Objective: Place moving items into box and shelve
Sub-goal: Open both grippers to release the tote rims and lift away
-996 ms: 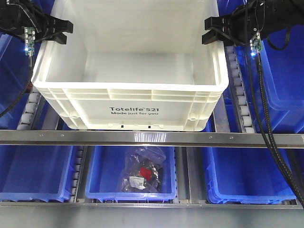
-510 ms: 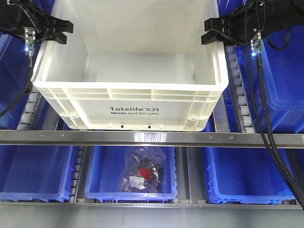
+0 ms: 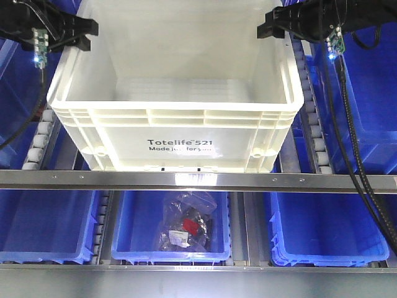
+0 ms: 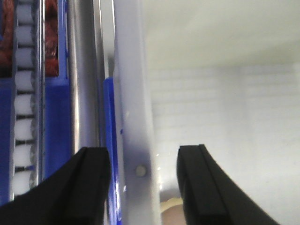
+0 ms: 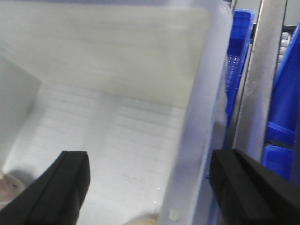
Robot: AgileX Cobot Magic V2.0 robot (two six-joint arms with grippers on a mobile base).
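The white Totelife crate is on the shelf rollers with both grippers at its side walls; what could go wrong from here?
1. In both wrist views the jaws straddle a wall of the white crate with visible gaps, so the left gripper and right gripper may slip if they pull or lift.
2. The roller tracks could let the crate roll toward the front rail.
3. An uneven push could skew it against the blue bins.

White box sits on the shelf rail; left gripper and right gripper straddle its side walls
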